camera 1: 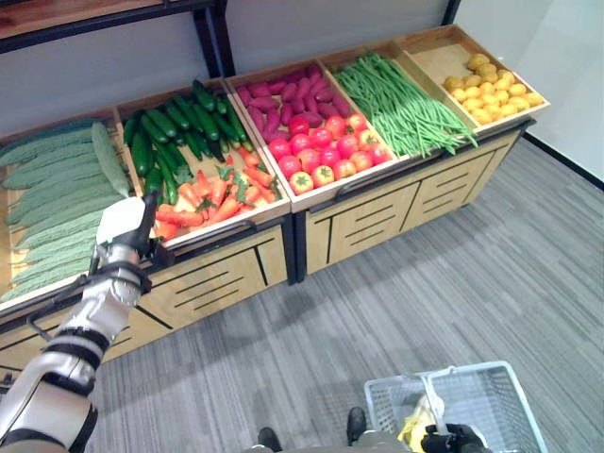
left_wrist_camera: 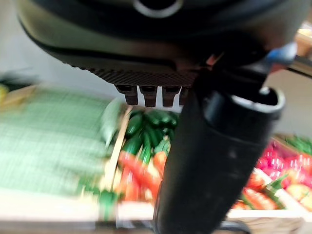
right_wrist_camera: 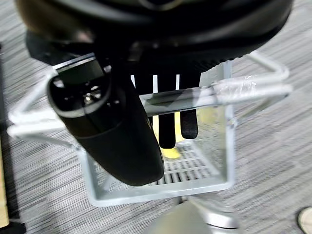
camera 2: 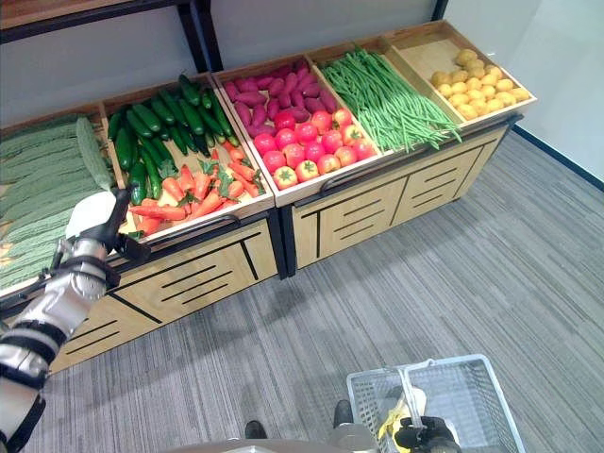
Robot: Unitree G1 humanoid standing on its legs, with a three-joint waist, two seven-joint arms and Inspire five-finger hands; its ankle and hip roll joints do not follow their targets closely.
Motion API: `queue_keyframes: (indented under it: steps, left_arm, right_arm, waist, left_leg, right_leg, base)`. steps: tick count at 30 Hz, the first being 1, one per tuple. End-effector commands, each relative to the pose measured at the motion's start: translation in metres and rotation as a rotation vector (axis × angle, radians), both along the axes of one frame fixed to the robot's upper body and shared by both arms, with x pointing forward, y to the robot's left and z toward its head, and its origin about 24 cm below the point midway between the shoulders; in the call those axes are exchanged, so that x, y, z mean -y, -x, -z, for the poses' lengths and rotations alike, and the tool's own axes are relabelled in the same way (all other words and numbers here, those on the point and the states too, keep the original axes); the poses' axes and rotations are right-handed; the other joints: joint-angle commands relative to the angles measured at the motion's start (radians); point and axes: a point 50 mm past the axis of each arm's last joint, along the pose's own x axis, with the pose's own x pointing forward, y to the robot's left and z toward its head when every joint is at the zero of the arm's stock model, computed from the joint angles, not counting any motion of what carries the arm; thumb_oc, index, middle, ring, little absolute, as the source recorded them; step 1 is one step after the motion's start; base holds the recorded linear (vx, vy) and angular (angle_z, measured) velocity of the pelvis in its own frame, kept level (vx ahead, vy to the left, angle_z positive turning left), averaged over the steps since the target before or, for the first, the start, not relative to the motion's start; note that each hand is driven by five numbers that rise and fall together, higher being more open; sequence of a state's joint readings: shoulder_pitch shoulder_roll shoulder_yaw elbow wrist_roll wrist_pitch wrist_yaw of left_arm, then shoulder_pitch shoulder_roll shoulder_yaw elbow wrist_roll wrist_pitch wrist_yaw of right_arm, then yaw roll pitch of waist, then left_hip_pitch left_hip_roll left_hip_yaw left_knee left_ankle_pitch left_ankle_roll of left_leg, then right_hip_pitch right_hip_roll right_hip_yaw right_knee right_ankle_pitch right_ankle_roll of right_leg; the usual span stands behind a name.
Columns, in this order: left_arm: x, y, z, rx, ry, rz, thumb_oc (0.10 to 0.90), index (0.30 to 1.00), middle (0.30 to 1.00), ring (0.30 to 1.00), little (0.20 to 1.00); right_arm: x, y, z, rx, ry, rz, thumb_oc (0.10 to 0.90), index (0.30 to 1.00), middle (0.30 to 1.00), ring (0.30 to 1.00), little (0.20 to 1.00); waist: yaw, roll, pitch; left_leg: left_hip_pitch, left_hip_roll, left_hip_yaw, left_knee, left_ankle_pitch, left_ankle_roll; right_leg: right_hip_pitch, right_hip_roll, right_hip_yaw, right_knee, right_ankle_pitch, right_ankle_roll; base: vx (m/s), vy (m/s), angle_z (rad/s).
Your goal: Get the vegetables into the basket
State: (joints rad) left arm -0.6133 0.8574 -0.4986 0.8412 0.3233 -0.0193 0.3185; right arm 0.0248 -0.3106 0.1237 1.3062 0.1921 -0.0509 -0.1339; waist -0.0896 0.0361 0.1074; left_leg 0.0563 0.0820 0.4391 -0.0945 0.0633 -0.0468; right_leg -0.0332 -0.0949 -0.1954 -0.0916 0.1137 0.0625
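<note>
A wooden stand holds carrots [camera 1: 222, 193], dark cucumbers [camera 1: 179, 127], pale ridged gourds [camera 1: 57, 189], tomatoes [camera 1: 326, 151], purple-red roots [camera 1: 278, 99], green beans [camera 1: 396, 99] and small yellow produce [camera 1: 491, 90]. My left hand [camera 1: 123, 225] hovers at the front left corner of the carrot bin, fingers straight, thumb [left_wrist_camera: 214, 161] out, nothing in it. The light grey plastic basket [camera 1: 500, 387] hangs low at the right, over the floor. My right hand [camera 1: 453, 439] is curled round its handle [right_wrist_camera: 219, 92]. Something yellow [right_wrist_camera: 168, 148] lies in the basket.
The stand's front has drawer-like panels [camera 1: 377, 222] below the bins. Grey carpet [camera 1: 377, 311] stretches between the stand and the basket. A dark shelf frame [camera 1: 212, 38] rises behind the bins.
</note>
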Motion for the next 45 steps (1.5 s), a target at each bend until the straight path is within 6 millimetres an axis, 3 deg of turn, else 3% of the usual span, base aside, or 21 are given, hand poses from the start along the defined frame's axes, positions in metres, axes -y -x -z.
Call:
queue_keyframes:
  steps: [1, 8, 16, 21, 25, 31, 36, 41, 45]
  left_arm:
    - [-0.008, -0.018, -0.062, 0.219, -0.086, -0.034, 0.900, 1.000, 1.000, 1.000, 1.000]
    - [-0.034, -0.025, -0.114, 0.222, -0.261, -0.171, 0.900, 1.000, 1.000, 1.000, 1.000]
    - [-0.067, -0.009, -0.150, 0.220, -0.347, -0.364, 0.900, 1.000, 1.000, 1.000, 1.000]
    - [-0.078, 0.002, -0.175, 0.247, -0.406, -0.406, 0.900, 1.000, 1.000, 1.000, 1.000]
    - [-0.075, 0.002, -0.190, 0.286, -0.432, -0.392, 0.900, 1.000, 1.000, 1.000, 1.000]
    - [-0.066, -0.001, -0.204, 0.352, -0.451, -0.345, 0.900, 1.000, 1.000, 1.000, 1.000]
    - [-0.066, -0.001, -0.209, 0.348, -0.464, -0.348, 0.900, 1.000, 1.000, 1.000, 1.000]
    - [-0.078, 0.004, -0.199, 0.279, -0.418, -0.417, 0.900, 1.000, 1.000, 1.000, 1.000]
    - [-0.075, 0.002, -0.201, 0.275, -0.429, -0.419, 0.900, 1.000, 1.000, 1.000, 1.000]
  right_arm:
    - [-0.004, -0.002, 0.002, -0.030, 0.010, -0.057, 0.400, 0.300, 0.300, 0.300, 0.300]
    - [0.005, -0.019, -0.005, 0.010, 0.058, -0.134, 0.400, 0.300, 0.300, 0.300, 0.300]
    - [-0.004, -0.029, -0.005, 0.032, 0.060, -0.212, 0.400, 0.300, 0.300, 0.300, 0.300]
    - [-0.009, -0.031, -0.004, 0.024, 0.051, -0.274, 0.400, 0.300, 0.300, 0.300, 0.300]
    - [-0.011, -0.031, -0.003, 0.017, 0.046, -0.303, 0.400, 0.300, 0.300, 0.300, 0.300]
    - [-0.012, -0.027, -0.002, -0.005, 0.042, -0.328, 0.400, 0.300, 0.300, 0.300, 0.300]
    - [-0.010, -0.036, -0.005, 0.016, 0.056, -0.344, 0.400, 0.300, 0.300, 0.300, 0.300]
    - [-0.010, -0.038, -0.006, 0.023, 0.062, -0.344, 0.400, 0.300, 0.300, 0.300, 0.300]
    - [-0.011, -0.039, -0.006, 0.024, 0.061, -0.357, 0.400, 0.300, 0.300, 0.300, 0.300]
  waist:
    - [-0.003, -0.011, 0.001]
    - [-0.028, -0.006, 0.057]
    - [-0.019, -0.047, 0.125]
    - [-0.007, -0.064, 0.136]
    - [0.001, -0.071, 0.133]
    - [0.011, -0.064, 0.128]
    - [0.012, -0.063, 0.132]
    - [0.007, -0.085, 0.146]
    - [0.005, -0.103, 0.155]
  left_leg:
    - [0.009, 0.007, 0.006, 0.007, -0.079, -0.026]
    - [-0.085, 0.013, 0.019, 0.007, -0.055, -0.030]
    - [-0.156, 0.020, 0.030, 0.007, -0.042, -0.029]
    - [-0.170, 0.018, 0.028, 0.007, -0.044, -0.025]
    - [-0.164, 0.017, 0.021, 0.007, -0.048, -0.022]
    - [-0.150, 0.006, 0.003, 0.007, -0.057, -0.016]
    - [-0.167, 0.000, -0.008, 0.007, -0.054, -0.013]
    - [-0.218, 0.006, -0.018, 0.007, -0.042, -0.011]
    - [-0.244, 0.009, -0.014, 0.007, -0.040, -0.009]
  right_leg:
    - [-0.021, -0.063, 0.046, 0.004, -0.014, 0.107]
    - [-0.133, -0.053, 0.075, 0.004, 0.018, 0.116]
    - [-0.214, -0.043, 0.092, 0.004, 0.044, 0.121]
    - [-0.234, -0.040, 0.099, 0.004, 0.056, 0.128]
    - [-0.226, -0.041, 0.096, 0.004, 0.051, 0.129]
    - [-0.205, -0.054, 0.083, 0.004, 0.040, 0.132]
    - [-0.217, -0.058, 0.077, 0.004, 0.047, 0.136]
    - [-0.263, -0.050, 0.074, 0.004, 0.065, 0.136]
    - [-0.289, -0.047, 0.081, 0.004, 0.076, 0.137]
  base:
    - [0.06, 0.006, -0.65]
    - [0.09, 0.036, -0.21]
    - [0.07, 0.046, -0.07]
    - [0.04, 0.039, -0.05]
    - [0.03, 0.018, -0.07]
    - [0.01, 0.020, 0.03]
    - [-0.01, 0.026, 0.08]
    - [-0.03, 0.022, 0.04]
    - [-0.01, 0.031, -0.04]
